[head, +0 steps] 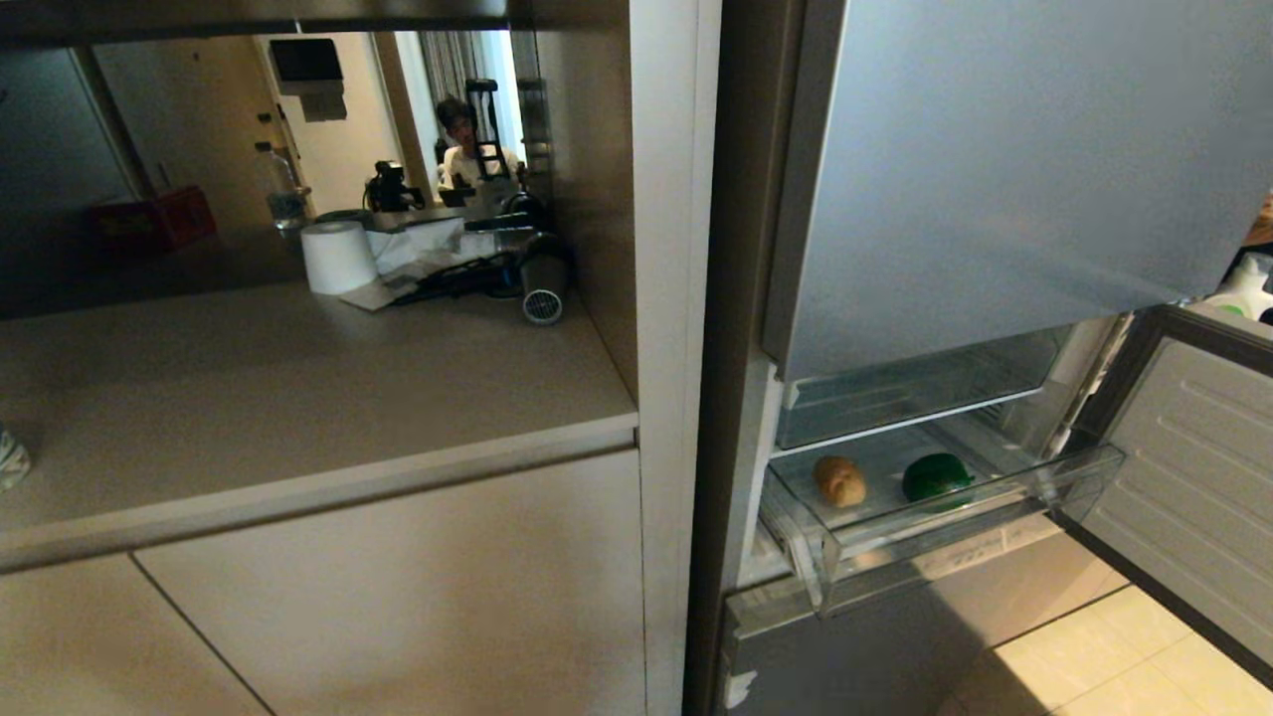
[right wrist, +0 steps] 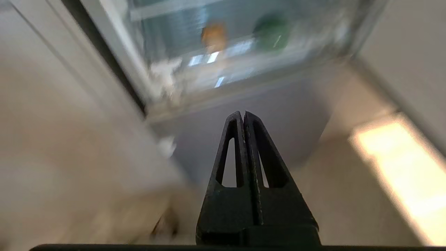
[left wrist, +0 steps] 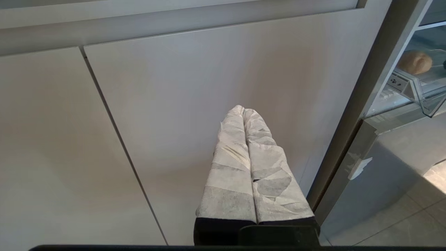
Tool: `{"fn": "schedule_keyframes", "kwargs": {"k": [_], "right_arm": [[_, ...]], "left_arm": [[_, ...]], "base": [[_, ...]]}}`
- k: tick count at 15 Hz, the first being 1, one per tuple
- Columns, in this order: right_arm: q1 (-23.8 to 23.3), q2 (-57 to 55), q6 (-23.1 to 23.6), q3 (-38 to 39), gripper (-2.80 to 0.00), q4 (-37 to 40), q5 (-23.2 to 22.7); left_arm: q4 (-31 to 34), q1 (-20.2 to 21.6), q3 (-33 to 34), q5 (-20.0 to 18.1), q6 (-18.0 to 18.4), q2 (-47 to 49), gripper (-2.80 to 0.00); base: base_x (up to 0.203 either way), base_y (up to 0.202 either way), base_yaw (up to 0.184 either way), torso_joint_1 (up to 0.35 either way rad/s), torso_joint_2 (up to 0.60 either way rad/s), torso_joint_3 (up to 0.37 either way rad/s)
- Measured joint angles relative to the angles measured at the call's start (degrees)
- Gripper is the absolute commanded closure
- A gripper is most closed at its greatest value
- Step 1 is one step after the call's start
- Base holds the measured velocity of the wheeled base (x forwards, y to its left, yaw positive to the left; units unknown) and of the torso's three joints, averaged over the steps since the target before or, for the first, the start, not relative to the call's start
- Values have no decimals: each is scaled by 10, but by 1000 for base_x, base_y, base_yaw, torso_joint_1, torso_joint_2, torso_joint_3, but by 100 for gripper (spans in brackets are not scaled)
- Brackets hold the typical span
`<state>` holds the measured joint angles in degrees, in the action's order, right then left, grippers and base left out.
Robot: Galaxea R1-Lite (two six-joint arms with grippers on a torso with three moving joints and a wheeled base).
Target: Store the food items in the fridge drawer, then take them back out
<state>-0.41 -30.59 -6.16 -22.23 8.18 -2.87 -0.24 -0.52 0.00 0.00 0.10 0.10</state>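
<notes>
I see fridge drawer pulled out, potato and green pepper lying inside, side by side, apart. Right gripper below drawer front, fingers pressed together, empty. Left gripper facing cabinet door beside fridge, wrapped fingers closed, holding nothing.

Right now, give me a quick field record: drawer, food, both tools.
drawer: fridge drawer pulled out, under the shut top door
potato: in the drawer, left side
pepper: in the drawer, right of the potato, apart from it
right tool: shut, empty, below the drawer, aimed forward and slightly down
left tool: shut, empty, in front of the cabinet door
</notes>
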Motion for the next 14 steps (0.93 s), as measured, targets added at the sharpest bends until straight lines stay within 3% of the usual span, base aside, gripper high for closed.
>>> {"fn": "schedule_keyframes", "kwargs": {"k": [2, 6, 9, 14], "right_arm": [[0, -107, -13, -24, 0, -13, -23], [3, -302, -16, -43, 0, -115, -62], [9, -405, 34, -51, 0, -172, -113], [23, -535, 63, -70, 0, -278, -123]], "left_arm": [[0, 0, 0, 0, 0, 0, 0], [0, 0, 0, 0, 0, 0, 0], [0, 0, 0, 0, 0, 0, 0], [0, 0, 0, 0, 0, 0, 0]], "base": [[0, 0, 0, 0, 0, 0], [0, 0, 0, 0, 0, 0], [0, 0, 0, 0, 0, 0], [0, 0, 0, 0, 0, 0]]}}
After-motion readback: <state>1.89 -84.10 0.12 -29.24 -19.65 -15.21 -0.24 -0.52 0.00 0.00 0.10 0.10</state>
